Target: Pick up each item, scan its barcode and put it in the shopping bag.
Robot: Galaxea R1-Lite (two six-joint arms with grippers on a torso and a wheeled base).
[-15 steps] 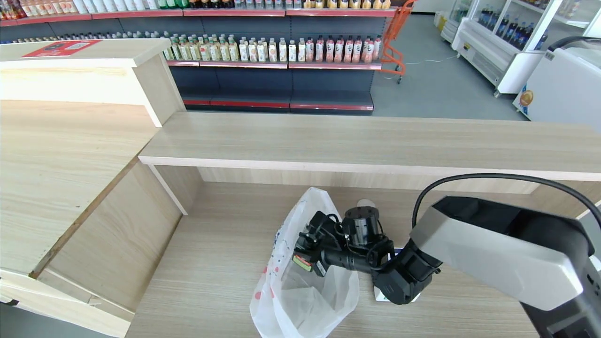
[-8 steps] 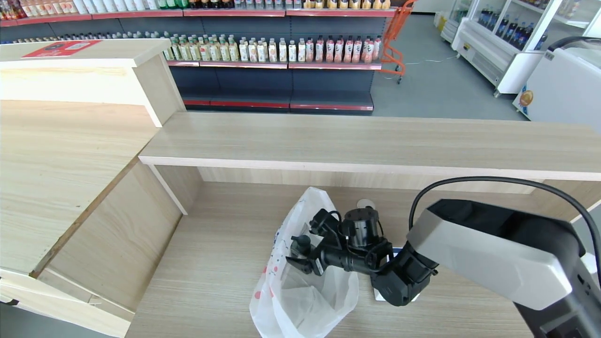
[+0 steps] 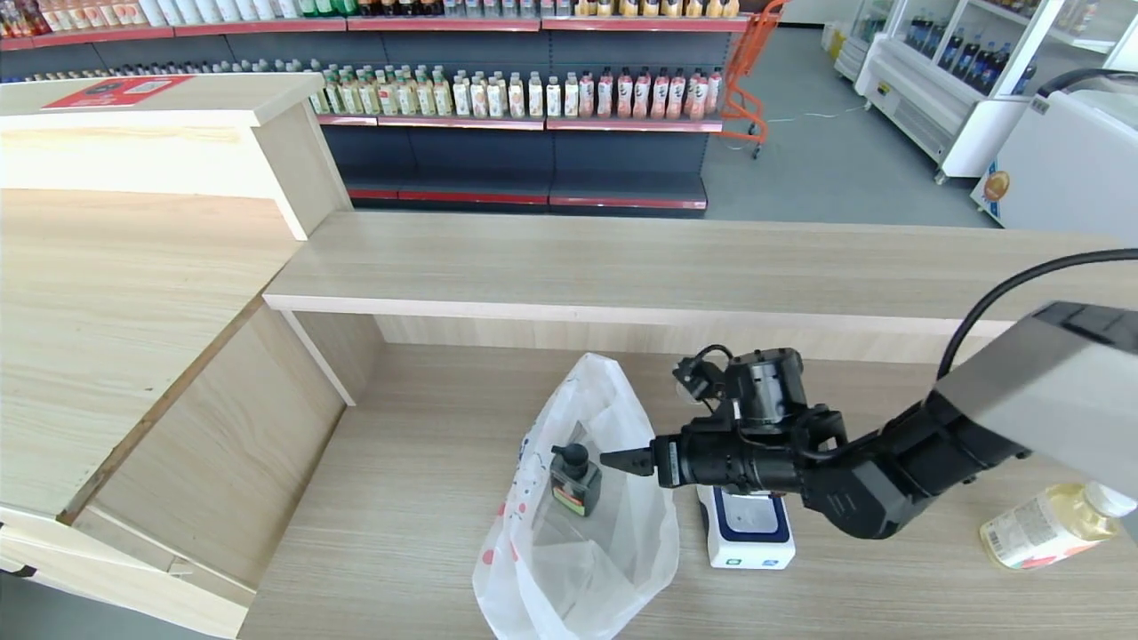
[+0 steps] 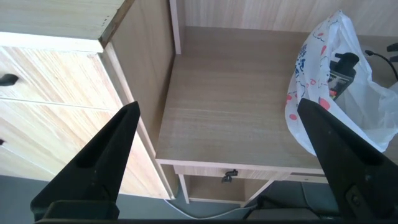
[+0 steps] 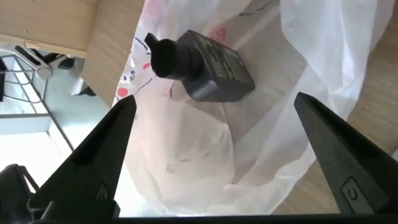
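The white shopping bag (image 3: 578,533) stands open on the lower counter. Inside it a dark pump bottle (image 3: 574,480) stands upright; the right wrist view looks onto the same bottle (image 5: 208,65) inside the bag (image 5: 186,162). My right gripper (image 3: 622,462) hovers open at the bag's right rim, just right of the bottle, with nothing between its fingers (image 5: 118,124). My left gripper (image 4: 219,112) is open and empty, well away from the bag (image 4: 329,106), off the counter's front left corner. A yellow bottle (image 3: 1049,526) stands at the far right.
A white and blue barcode scanner (image 3: 745,533) sits on the counter just right of the bag, under my right wrist. A raised wooden ledge (image 3: 693,267) runs along the back and a side wall (image 3: 222,462) stands at the left.
My right gripper let go of the dark bottle, which now stands in the bag, and drew back to the right and up. The scanner and the yellow bottle came into sight.
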